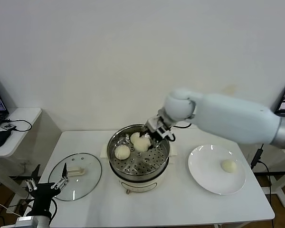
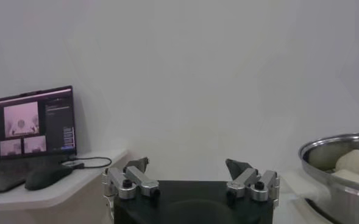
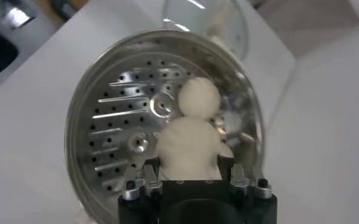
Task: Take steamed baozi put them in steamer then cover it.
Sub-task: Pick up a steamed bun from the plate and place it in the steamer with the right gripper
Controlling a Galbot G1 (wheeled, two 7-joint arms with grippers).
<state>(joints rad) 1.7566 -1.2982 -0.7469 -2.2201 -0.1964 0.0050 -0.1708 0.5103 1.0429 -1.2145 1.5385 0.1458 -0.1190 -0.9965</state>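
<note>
The steamer [image 1: 115, 142], a shiny steel pot with a perforated tray, stands mid-table. My right gripper [image 1: 149, 135] reaches into its far side, shut on a baozi [image 1: 142, 144] just above the tray. Two more baozi lie inside, one behind it [image 1: 134, 137] and one at the left [image 1: 122, 152]. In the right wrist view the held baozi [image 3: 188, 149] fills the right gripper [image 3: 191, 171], with another baozi [image 3: 199, 97] beyond it on the steamer tray [image 3: 115, 122]. A last baozi [image 1: 229, 166] rests on the white plate [image 1: 204, 173]. My left gripper [image 1: 48, 183] waits open, low at the table's left.
The glass lid [image 1: 76, 176] with its white handle lies flat, left of the steamer. A side table at far left carries a laptop [image 2: 36, 122] and a mouse [image 1: 0, 137]. The left wrist view catches the steamer's rim [image 2: 341, 146].
</note>
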